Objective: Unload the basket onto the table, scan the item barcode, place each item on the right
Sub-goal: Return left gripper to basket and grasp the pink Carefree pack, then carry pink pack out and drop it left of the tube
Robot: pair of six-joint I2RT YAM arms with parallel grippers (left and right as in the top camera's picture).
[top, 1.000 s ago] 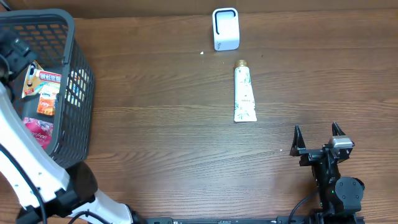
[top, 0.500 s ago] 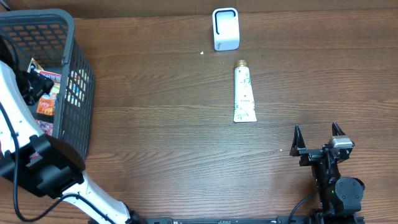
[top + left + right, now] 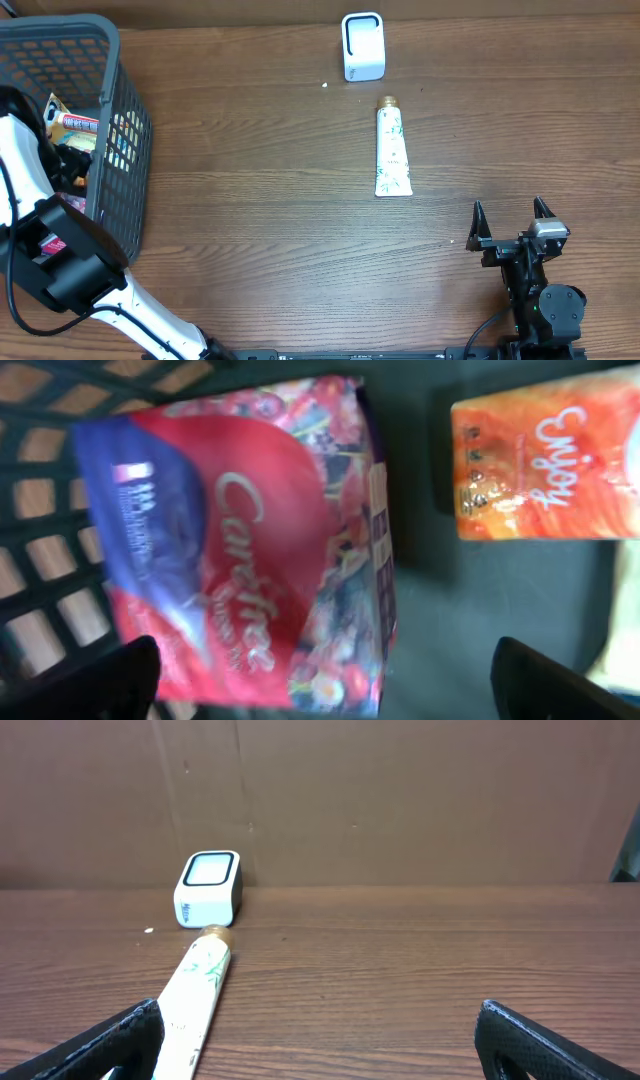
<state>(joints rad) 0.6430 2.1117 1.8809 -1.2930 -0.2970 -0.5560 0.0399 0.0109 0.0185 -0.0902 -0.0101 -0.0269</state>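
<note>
red Carefree packet (image 3: 240, 550) kinda blurry up close, orange packet (image 3: 545, 455) cut off at the right edge, basket (image 3: 128, 120) clipped on the left, tube (image 3: 195, 992) near end chopped off, print too tiny to read

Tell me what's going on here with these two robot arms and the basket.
The left gripper is down inside the grey basket, jaws open above a red Carefree packet, with an orange packet beside it. Nothing is gripped yet. The right gripper sits open and empty near the front of the table. A white tube lies on the table close to the white scanner, untouched.
</note>
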